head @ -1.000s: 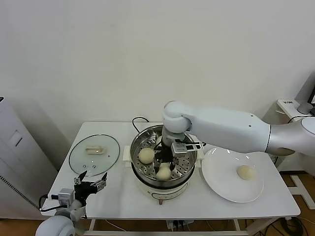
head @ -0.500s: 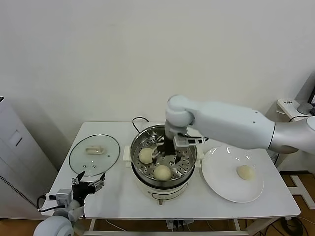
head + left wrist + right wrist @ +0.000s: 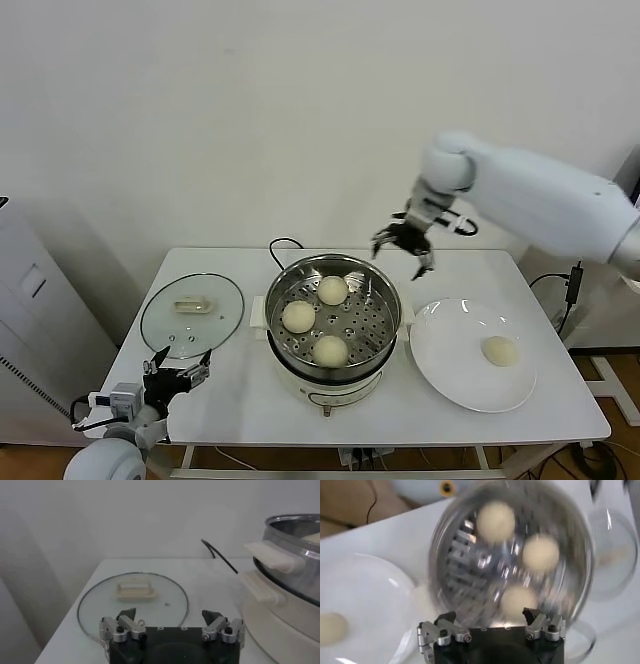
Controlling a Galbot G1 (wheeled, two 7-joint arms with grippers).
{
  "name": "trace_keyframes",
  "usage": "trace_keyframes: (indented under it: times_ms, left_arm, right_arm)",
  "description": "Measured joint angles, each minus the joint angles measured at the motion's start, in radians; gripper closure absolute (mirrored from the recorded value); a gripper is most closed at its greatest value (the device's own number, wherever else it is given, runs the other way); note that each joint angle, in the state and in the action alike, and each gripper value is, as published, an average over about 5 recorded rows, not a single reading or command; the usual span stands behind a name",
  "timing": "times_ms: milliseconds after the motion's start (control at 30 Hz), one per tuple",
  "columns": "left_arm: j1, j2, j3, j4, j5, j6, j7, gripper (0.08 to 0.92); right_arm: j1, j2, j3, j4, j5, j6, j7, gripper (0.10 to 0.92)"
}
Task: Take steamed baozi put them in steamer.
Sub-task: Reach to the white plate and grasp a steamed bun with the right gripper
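Resting on the perforated tray of the steamer at the middle of the white table are three steamed baozi: one at the far side, one to the left and one at the near side, each set apart from the others. A fourth baozi is seen alone on the flat white plate just right of the steamer. The right gripper is held in the air above and beyond the steamer's far right rim, its fingers spread and nothing held between them; in the right wrist view the same empty, parted fingers are seen over the steamer with its three buns. The left gripper is parked low at the near left corner of the table, its fingers likewise apart and empty, as is shown in the left wrist view. A round glass lid with a beige handle lies flat on the table left of the steamer, and a black cord trails off behind the pot.
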Motion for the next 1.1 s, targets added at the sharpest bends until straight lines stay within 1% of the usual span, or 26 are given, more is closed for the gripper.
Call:
trace_keyframes:
  times_ms: [200,467,700,1100]
  left_arm:
    - [-0.006,0.004,-0.002,-0.003,-0.005,0.001,0.0,0.177]
    - [-0.01,0.004,-0.003,-0.001,-0.008,0.002,-0.001,0.177]
    - [-0.012,0.002,0.001,0.0,-0.008,0.004,-0.001,0.177]
    - [-0.005,0.002,-0.003,-0.001,-0.008,0.004,-0.001,0.177]
  right_arm:
    - [-0.013,-0.085,-0.036,-0.093,0.031,-0.046,-0.015,0.203]
    - [-0.09,-0.169,-0.023,-0.173,0.02,-0.071,0.0,0.203]
    - [-0.209,-0.188,0.052,-0.235,-0.028,-0.067,0.035,0.203]
    - [-0.393,-0.172,0.189,-0.312,-0.131,-0.065,0.102,0.203]
